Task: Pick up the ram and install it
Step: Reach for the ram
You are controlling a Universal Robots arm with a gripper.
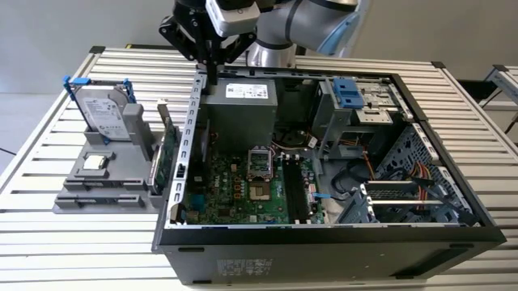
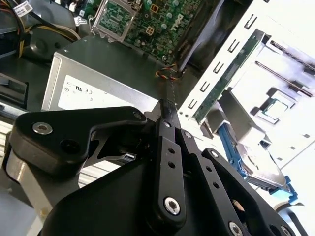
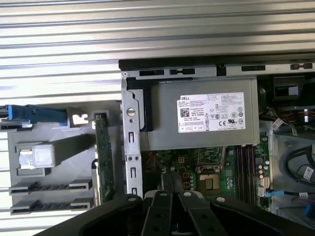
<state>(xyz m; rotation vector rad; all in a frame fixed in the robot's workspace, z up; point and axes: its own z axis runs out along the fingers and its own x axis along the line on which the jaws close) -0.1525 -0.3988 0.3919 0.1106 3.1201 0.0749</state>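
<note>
Took in, from the exterior view, the whole open black computer case on the slatted metal table, the black two-fingered gripper poised above a corner beside the grey boxy power supply. Looked straight down, in the first wrist view, on the thin green expansion card, standing on edge in the flat grey parts holder just outside the case's perforated wall. Brought the gripper's linkage up close in the second wrist view. Found the fingers pressed together in both wrist views, gripping nothing, apart from the ram.
</note>
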